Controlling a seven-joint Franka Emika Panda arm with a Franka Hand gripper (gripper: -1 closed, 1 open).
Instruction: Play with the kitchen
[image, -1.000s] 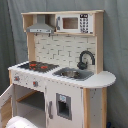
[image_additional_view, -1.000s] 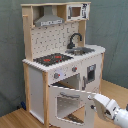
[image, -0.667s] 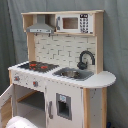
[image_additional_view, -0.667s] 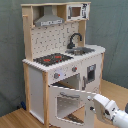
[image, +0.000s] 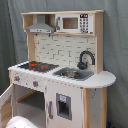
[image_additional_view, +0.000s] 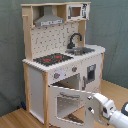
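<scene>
1. Grey curtain backs the kitchen (image_additional_view: 60, 60) in both exterior views.
2. Claw (image_additional_view: 91, 106) sits wide open at the free edge of the swung-open oven door (image_additional_view: 67, 102), kitchen standing behind it.

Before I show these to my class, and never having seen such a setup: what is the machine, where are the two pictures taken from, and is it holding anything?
Both pictures show the kitchen, a toy of white panels and light wood, from two cameras off the arm. In the first exterior view you see its hob, sink, black faucet and the open oven space. In the second exterior view the windowed oven door hangs open, and the white robot arm comes in at the second exterior view's lower right. Its pincer sits at the door's edge; it is wide open and does not grip the door.
</scene>
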